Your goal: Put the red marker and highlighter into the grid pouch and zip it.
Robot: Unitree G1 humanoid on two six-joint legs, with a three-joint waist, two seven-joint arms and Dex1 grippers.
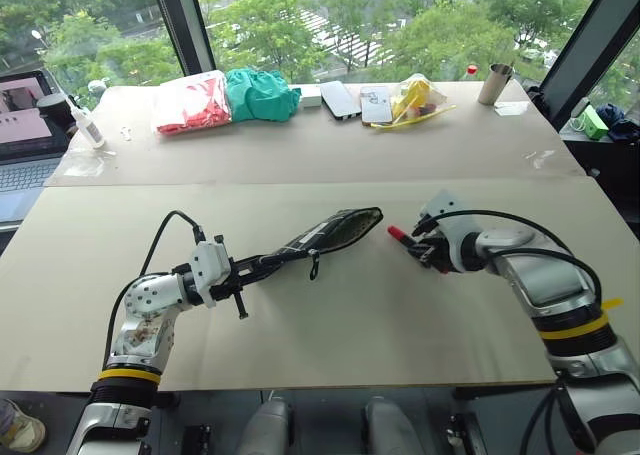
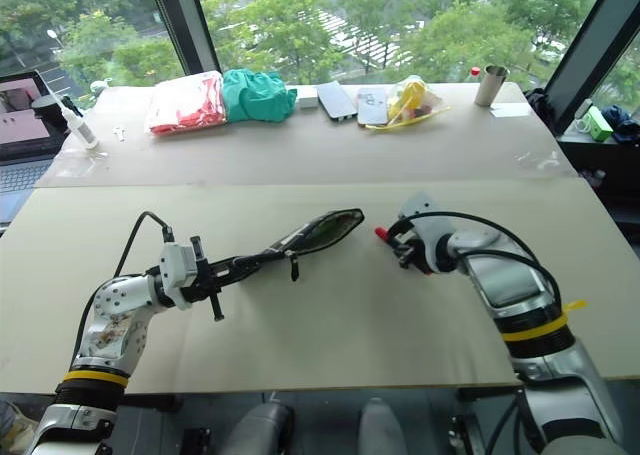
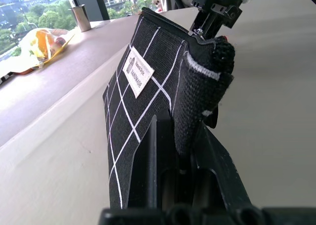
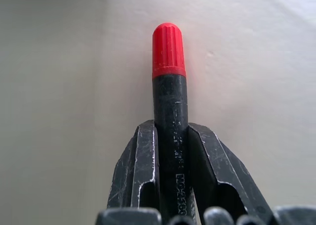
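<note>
Item: grid pouch point(image 1: 335, 232), black fabric with white grid lines, held clear of the table point(image 1: 330, 325) at one end by the left gripper point(image 3: 185, 151), whose jaws are pressed together on a fold of the fabric; the mouth stands open and faces the right arm. A black pull cord point(image 1: 314, 266) hangs below it. A white sewn label point(image 3: 137, 71) reads "HANDMADE" along its length; the smaller line beside it is too fine to read. Item: red marker point(image 4: 169, 86), dark barrel with red cap, pinched between the two fingers of the right gripper point(image 1: 424, 247), cap end pointing toward the pouch opening and near it, apart from it. White print runs along the barrel between the fingers, partly covered; no word of it can be made out with confidence. Item: highlighter, cannot be placed; whether it already lies inside the pouch is hidden. Status, as judged: marker picked up and lined up but not yet inside; insertion, the highlighter if it is still out, and closing the zipper all appear to remain. Far table edge carries a red packet point(image 1: 192, 102), a green cloth point(image 1: 260, 93) and a metal cup point(image 1: 494, 83), and a laptop point(image 1: 22, 140) sits beside the table's left edge, none of them part of the job.
</note>
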